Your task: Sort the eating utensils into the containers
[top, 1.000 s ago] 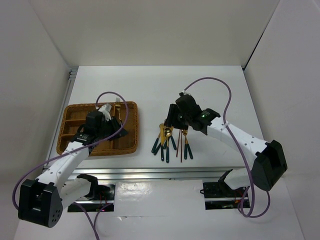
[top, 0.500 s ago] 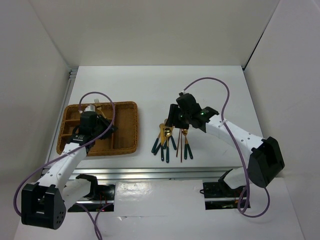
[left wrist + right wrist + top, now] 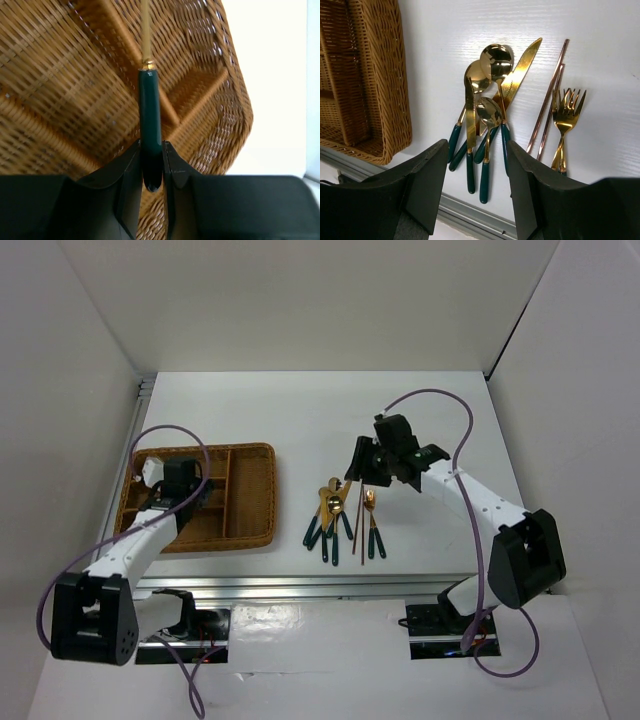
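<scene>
The left gripper (image 3: 151, 152) is pinching a teal-handled utensil (image 3: 149, 100), wicker tray (image 3: 55, 75) beyond its jaws. The right gripper (image 3: 477, 147) is standing open, loose utensils (image 3: 492, 95) lying beyond its jaws.

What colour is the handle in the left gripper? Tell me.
Dark teal handle, clearest in the left wrist view.

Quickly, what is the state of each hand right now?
Left hand: closed on a teal-handled utensil.
Right hand: open, holding nothing.
</scene>
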Robot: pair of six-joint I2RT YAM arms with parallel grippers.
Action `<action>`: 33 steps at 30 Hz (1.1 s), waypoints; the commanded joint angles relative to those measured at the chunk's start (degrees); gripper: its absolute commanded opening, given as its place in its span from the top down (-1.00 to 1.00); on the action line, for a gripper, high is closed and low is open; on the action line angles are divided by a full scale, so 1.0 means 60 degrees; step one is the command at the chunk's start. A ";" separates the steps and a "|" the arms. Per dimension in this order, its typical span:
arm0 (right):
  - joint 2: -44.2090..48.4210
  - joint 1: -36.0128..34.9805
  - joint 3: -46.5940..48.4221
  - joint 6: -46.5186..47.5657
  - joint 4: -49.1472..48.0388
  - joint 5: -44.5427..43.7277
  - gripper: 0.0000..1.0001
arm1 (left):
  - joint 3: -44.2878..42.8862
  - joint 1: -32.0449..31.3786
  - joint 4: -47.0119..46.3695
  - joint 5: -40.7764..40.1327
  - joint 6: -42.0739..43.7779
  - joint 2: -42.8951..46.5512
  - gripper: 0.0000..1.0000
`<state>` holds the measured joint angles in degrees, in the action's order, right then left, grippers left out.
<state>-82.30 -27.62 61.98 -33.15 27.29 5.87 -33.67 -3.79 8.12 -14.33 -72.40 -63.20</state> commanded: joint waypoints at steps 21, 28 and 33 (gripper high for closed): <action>0.0255 0.0692 -0.0705 0.0353 -0.0490 0.0326 -0.13 | -0.1757 0.0222 -0.0269 -0.1523 -0.4952 -0.2431 0.46; 0.0358 0.0779 -0.0705 0.0441 -0.0388 0.0238 -0.13 | -0.2254 0.0222 -0.0050 -0.1875 -0.4822 -0.3015 0.46; 0.0270 0.0779 -0.0705 0.0353 -0.0388 0.0238 -0.13 | -0.2342 0.0222 -0.0050 -0.1772 -0.5027 -0.3266 0.41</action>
<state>-82.11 -23.35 57.74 -31.57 26.17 7.75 -45.45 -2.72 8.14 -23.38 -100.12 -82.17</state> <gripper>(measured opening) 0.565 0.312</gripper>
